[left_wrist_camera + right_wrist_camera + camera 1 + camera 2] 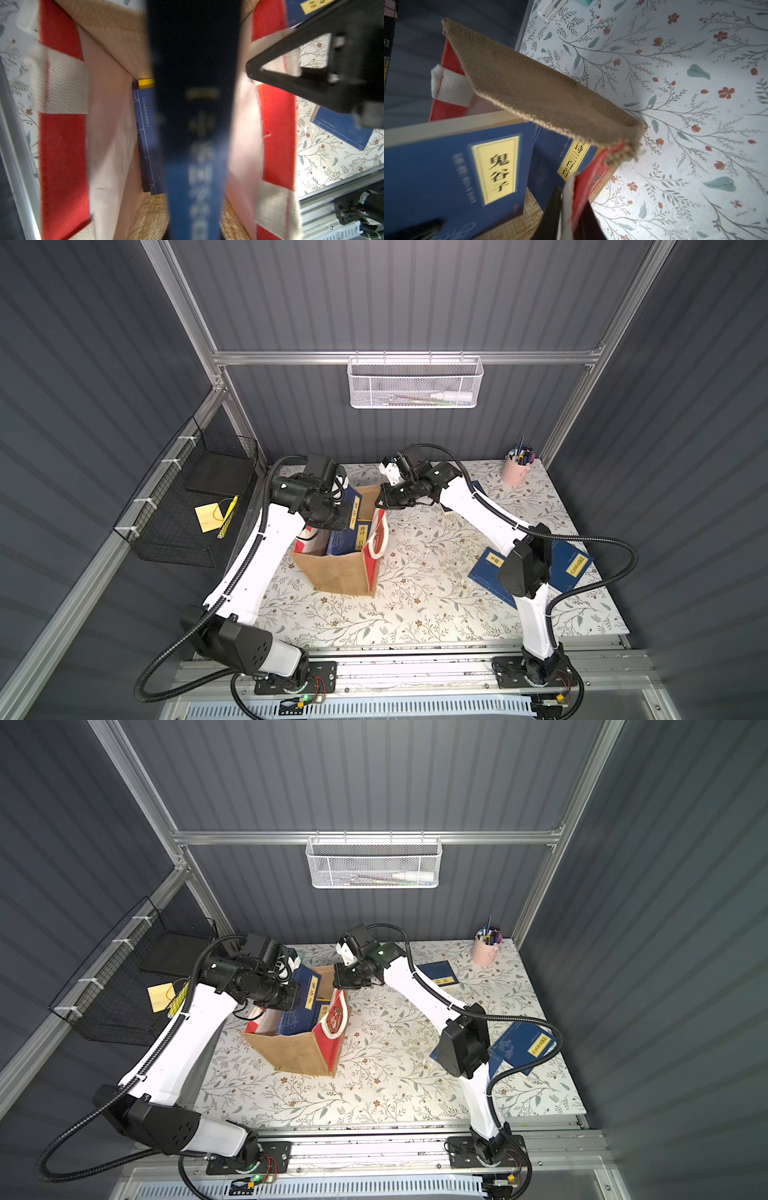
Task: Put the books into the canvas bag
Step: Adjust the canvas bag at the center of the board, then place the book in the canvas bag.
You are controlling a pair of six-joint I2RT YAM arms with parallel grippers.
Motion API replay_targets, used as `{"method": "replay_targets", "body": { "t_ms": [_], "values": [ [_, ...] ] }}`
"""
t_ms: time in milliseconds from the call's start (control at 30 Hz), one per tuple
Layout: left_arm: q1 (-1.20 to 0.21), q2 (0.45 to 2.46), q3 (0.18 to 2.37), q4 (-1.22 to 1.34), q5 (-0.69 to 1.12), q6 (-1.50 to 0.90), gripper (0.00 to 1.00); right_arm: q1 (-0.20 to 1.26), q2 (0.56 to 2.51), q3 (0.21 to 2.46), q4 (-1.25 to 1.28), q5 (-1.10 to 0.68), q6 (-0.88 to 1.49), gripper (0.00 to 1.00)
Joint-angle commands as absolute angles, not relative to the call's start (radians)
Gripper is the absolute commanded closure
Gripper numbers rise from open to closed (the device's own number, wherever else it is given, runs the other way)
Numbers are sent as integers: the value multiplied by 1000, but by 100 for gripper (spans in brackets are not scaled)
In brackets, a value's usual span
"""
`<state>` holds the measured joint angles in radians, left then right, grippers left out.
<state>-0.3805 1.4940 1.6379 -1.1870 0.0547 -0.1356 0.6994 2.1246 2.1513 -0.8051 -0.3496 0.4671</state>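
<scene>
The left gripper (348, 517) is clamped on a navy book (352, 498) and holds it upright, partway down into the open bag (332, 574). Below it, other books (146, 135) already stand inside. The right gripper (380, 502) sits just beside the left one. Its fingers (551, 209) are closed on the rim of the bag's red side panel. Behind the right gripper, along its arm, loose books (575, 564) lie on the table (415, 614).
</scene>
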Motion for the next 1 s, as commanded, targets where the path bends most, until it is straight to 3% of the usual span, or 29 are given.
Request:
{"method": "replay_targets", "body": {
  "t_ms": [0,200,367,567,667,833,967],
  "values": [
    [-377,1531,1625,-1126,176,-163,100,675,2116,2177,-778,-374,453,82],
    [-361,1620,1628,-1083,365,-114,100,671,2118,2173,-778,-383,442,82],
    [-281,1670,1573,-1043,422,-81,100,642,2135,2215,-792,-401,435,82],
    [-229,1723,1503,-977,357,-37,100,617,2225,2362,-900,-473,382,79],
    [-224,1729,1501,-970,276,-35,85,617,2242,2385,-929,-486,371,76],
    [-222,1651,1547,-958,152,-44,45,615,2217,2362,-925,-469,363,61],
    [-222,1582,1611,-965,96,-32,37,607,2196,2362,-929,-472,364,50]
  ]
}}
